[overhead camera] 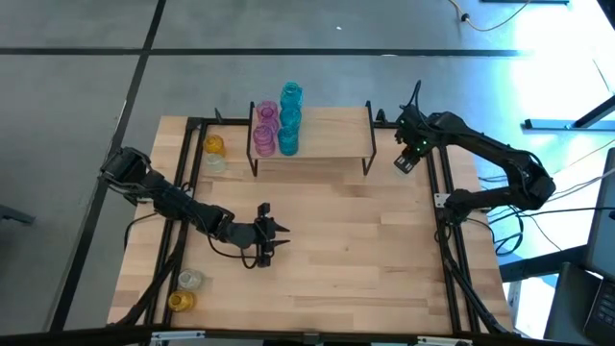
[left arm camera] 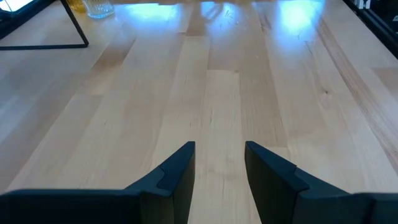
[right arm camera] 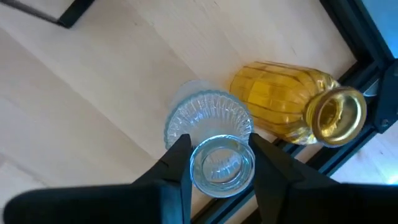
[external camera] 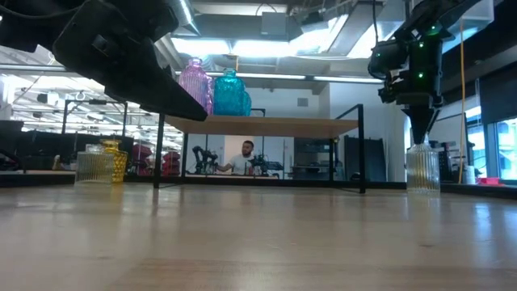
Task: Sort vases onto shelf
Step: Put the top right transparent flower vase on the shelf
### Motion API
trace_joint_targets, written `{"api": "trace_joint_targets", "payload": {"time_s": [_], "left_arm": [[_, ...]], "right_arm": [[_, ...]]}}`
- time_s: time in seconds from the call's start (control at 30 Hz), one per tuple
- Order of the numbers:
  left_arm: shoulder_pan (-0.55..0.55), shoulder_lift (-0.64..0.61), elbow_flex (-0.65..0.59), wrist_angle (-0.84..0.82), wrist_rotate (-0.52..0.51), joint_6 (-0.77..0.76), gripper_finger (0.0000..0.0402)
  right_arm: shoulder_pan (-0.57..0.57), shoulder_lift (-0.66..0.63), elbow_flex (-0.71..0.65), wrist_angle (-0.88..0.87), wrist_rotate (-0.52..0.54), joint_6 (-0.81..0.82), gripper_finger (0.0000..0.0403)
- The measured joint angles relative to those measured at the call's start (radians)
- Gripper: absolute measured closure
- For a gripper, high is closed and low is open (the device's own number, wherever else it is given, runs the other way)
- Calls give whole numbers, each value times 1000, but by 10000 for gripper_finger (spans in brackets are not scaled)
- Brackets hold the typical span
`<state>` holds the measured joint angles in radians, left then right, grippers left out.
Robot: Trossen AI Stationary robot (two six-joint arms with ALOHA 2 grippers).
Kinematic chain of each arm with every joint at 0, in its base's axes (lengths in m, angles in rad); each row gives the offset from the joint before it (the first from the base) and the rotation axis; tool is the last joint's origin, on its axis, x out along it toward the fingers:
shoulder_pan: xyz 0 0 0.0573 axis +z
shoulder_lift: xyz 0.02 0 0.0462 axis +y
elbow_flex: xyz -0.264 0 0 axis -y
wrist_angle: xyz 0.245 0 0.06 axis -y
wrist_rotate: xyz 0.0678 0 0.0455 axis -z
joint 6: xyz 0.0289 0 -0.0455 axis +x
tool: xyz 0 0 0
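Right claw (right arm camera: 216, 163) at the counter's (overhead camera: 365, 250) far right, fingers on both sides of a clear vase's (right arm camera: 214, 140) neck, full grasp not certain, amber vase (right arm camera: 292, 106) touching it, left claw (left arm camera: 219, 171) released, shelf (overhead camera: 332, 130) far centre.

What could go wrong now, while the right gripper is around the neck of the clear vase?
1. The right gripper straddles the clear ribbed vase only at its neck; smooth glass might slip when lifted.
2. An amber vase stands upright right beside it; a sideways move could tip it toward the table frame.
3. The shelf already holds pink and teal vases crowded at one end, so placing nearby could topple them.
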<state>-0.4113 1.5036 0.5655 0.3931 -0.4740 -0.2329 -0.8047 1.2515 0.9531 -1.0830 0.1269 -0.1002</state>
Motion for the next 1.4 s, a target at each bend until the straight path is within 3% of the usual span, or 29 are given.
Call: {"api": "trace_joint_targets", "payload": {"time_s": [0.2,0.33,0.63,0.83,1.13,1.4], "left_arm": [[21,0,0,0,0,0,269],[36,0,0,0,0,0,269],[40,0,0,4,21,0,269],[40,0,0,4,22,0,269],[40,0,0,4,23,0,269],[40,0,0,4,23,0,269]], "right_arm": [[7,-80,0,-70,-70,12,298],[74,-126,0,-115,-86,45,298],[340,-150,0,-113,-121,106,299],[535,-147,0,-19,-131,167,299],[718,-31,1,177,-130,177,299],[756,82,7,287,-147,152,298]]}}
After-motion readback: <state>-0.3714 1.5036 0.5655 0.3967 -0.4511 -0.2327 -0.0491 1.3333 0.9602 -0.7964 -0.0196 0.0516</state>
